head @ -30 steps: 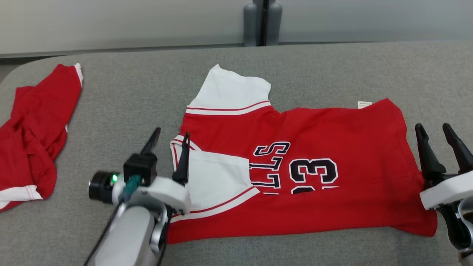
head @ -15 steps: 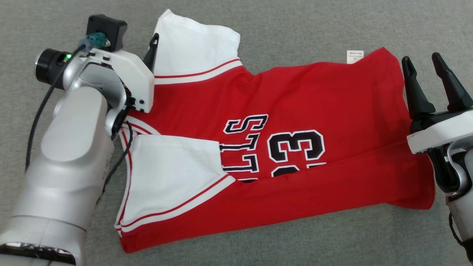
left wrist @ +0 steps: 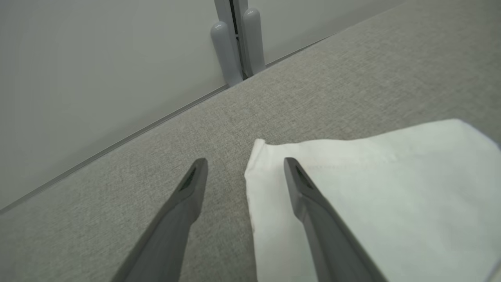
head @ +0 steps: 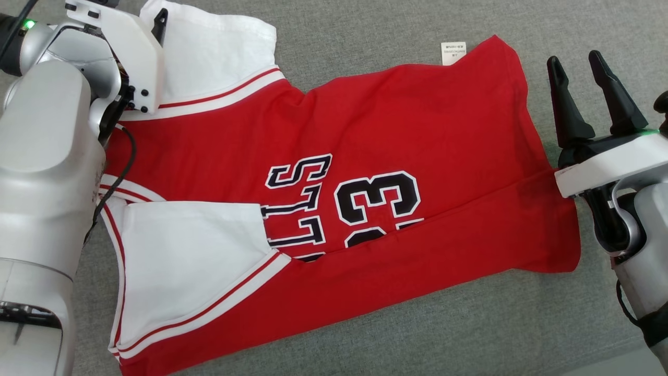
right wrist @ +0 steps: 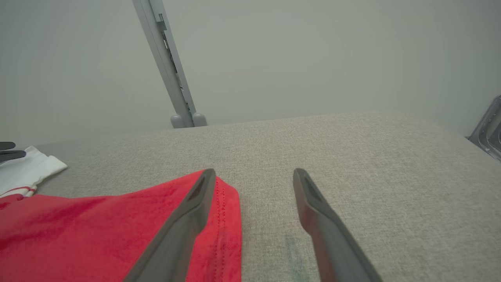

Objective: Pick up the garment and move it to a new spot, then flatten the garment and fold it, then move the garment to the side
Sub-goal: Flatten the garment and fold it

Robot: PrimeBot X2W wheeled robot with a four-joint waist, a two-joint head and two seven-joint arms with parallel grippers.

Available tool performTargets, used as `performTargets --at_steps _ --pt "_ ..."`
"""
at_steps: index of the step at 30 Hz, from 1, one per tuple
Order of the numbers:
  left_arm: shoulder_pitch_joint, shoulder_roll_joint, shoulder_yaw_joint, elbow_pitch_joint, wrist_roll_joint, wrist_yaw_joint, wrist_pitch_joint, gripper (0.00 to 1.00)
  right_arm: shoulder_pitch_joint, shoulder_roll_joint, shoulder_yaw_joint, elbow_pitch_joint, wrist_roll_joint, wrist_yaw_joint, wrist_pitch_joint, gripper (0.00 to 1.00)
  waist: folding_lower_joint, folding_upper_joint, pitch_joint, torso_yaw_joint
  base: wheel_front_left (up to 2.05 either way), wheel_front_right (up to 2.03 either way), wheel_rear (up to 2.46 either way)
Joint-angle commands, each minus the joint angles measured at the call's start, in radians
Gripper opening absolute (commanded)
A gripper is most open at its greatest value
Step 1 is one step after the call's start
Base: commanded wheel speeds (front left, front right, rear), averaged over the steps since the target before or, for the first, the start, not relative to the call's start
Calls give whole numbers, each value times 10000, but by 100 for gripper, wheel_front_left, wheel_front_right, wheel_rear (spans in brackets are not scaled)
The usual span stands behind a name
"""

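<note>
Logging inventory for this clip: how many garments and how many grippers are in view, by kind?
Garments: 1, the red jersey
Grippers: 2, the left gripper and the right gripper
Total: 3

A grey felt-covered table is spreading flat and wide. Past the table's far edge, a pale grey wall panel is rising. A grey upright post is standing at that far edge, two rounded grey caps flanking its foot. Beyond the table's right-hand corner, a shiny metal frame is peeking in.
</note>
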Motion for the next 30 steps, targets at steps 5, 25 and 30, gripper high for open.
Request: performTargets --at_steps 5,25,30 --pt "-382 168 -151 472 -130 -24 123 100 -271 1 200 202 210 -3 -224 100 0 0 212 -238 0 0 0" --pt "247 -160 -1107 -255 -2423 -33 -1551 0 -887 -972 515 1024 579 -3 543 100 0 0 -677 1127 0 0 0" --pt "822 -473 -1194 -913 -2882 -33 -2362 0 -1033 -1338 504 1346 1040 -3 1657 100 0 0 -1122 1934 0 0 0"
